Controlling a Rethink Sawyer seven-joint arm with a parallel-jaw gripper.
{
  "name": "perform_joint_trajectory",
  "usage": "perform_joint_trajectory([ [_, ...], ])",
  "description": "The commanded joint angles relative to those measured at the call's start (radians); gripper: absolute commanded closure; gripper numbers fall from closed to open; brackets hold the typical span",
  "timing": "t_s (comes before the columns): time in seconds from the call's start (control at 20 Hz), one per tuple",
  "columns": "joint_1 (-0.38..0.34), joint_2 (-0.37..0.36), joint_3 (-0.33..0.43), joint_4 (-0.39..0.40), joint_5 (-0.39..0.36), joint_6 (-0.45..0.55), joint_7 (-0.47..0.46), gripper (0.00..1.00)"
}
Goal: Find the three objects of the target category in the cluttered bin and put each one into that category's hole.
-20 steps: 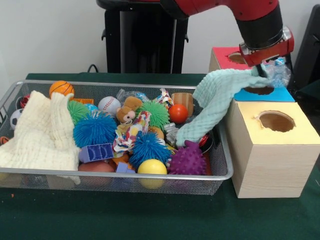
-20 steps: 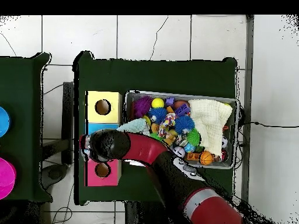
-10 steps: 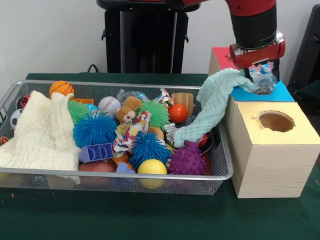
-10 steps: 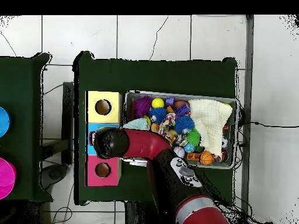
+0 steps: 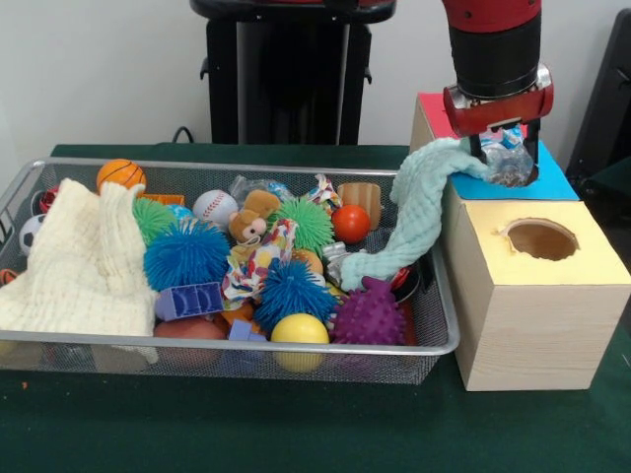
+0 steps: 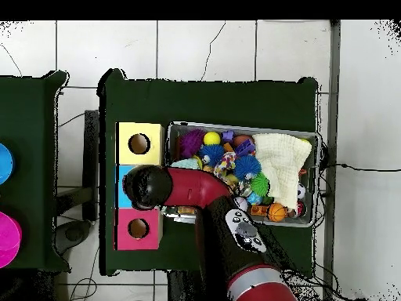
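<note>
Mint-green cloth [image 5: 419, 212] hung from the pincer [image 5: 504, 156], which was closed on it and a crinkled clear wrapper [image 5: 511, 163] above the blue box [image 5: 557, 185]. Its tail trailed into the wire bin [image 5: 246, 342].

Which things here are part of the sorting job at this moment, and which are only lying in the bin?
Part of the job:
- end effector, over the blue box
- mint green cloth, hanging from it down into the bin
- blue box

Only lying about:
- cream cloth
- purple spiky ball
- yellow ball
- small basketball
- yellow box
</note>
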Motion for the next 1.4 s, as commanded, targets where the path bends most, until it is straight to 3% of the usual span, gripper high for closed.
perform_joint_trajectory([
  [0.05, -0.013, -0.008, -0.106, -0.110, -0.031, 0.180, 0.139, 0.00],
  [0.6, -0.050, -0.010, -0.042, -0.062, 0.012, 0.162, 0.125, 0.00],
  [0.95, -0.135, 0.013, 0.100, 0.049, 0.157, 0.090, 0.124, 0.00],
  [1.25, -0.187, 0.027, 0.211, 0.158, 0.285, 0.107, 0.129, 0.00],
  [1.4, -0.195, 0.035, 0.231, 0.169, 0.313, 0.118, 0.123, 0.00],
])
